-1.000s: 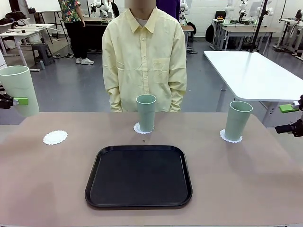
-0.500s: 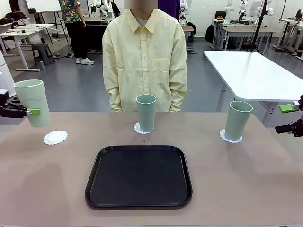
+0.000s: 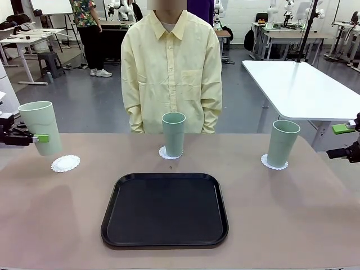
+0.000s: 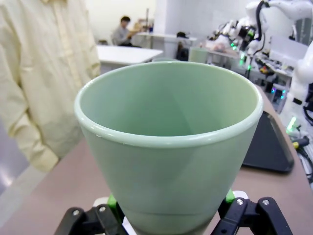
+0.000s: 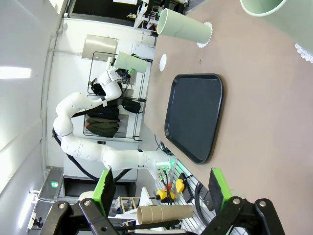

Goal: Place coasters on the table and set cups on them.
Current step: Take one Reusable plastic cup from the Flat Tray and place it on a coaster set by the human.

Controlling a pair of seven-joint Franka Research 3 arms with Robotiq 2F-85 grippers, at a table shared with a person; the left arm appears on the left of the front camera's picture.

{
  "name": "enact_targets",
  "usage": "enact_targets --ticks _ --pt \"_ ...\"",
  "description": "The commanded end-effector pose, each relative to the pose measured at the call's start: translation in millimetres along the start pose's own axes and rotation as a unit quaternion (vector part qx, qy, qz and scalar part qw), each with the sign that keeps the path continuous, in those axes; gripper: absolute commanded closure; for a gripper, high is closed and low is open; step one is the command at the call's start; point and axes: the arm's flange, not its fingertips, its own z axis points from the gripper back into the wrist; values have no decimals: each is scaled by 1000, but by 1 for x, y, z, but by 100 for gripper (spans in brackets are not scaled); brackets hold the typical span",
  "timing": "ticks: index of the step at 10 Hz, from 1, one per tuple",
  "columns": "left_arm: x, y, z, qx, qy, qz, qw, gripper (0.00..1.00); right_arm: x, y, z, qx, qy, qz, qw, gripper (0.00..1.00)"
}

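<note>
Your left gripper (image 3: 35, 138) is clamped on the third cup (image 3: 40, 127) low on its wall, holding it clear of the table (image 3: 281, 225) at the left edge. The bare coaster (image 3: 66, 163) lies just below and slightly to the right of it, near the far left corner. Bring the cup's base over the coaster's centre first, then lower. Keep the cup upright (it looks slightly tilted in the front view). Release only once the base sits flat inside the scalloped rim. The other two cups, centre (image 3: 173, 134) and right (image 3: 282, 143), stand on their coasters along the far edge. Your right gripper (image 5: 159, 196) waits with jaws wide, holding nothing, off the right edge.
</note>
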Motion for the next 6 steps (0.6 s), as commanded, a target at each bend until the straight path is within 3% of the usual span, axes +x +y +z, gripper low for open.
enact_targets --ticks 1,6 --pt "-17 16 1 -15 0 -27 1000 15 -2 2 0 6 -2 4 1000 0" --pt "-39 34 -20 -31 12 -61 998 15 -2 2 0 6 -2 4 1000 0"
